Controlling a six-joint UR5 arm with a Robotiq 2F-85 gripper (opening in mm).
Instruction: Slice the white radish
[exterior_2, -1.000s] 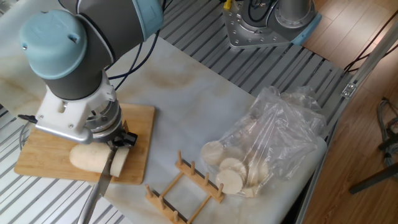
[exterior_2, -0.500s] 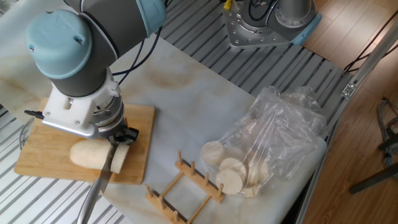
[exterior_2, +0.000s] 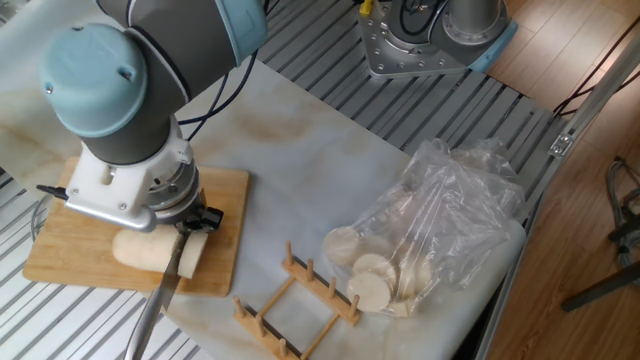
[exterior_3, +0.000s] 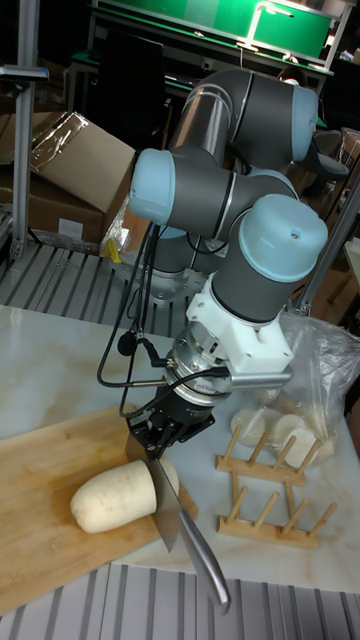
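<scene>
While the knife (exterior_3: 172, 500) is down in the white radish (exterior_2: 148, 251), the best thing is to push it straight down to the cutting board (exterior_2: 70, 245) and keep the blade upright, so the slice comes off flat and even. The white radish lies on the front part of the cutting board, its round end at the left and a thick slice (exterior_2: 192, 256) nearly off at its right end. The gripper (exterior_3: 160, 430) is closed tight on the knife, just above the radish. Right of the cutting board stands a small wooden rack (exterior_2: 295, 305), and further right a clear bag (exterior_2: 440, 225) of round slices. Since half a second ago the arm has moved a little sideways over the cutting board; the radish has not moved.
</scene>
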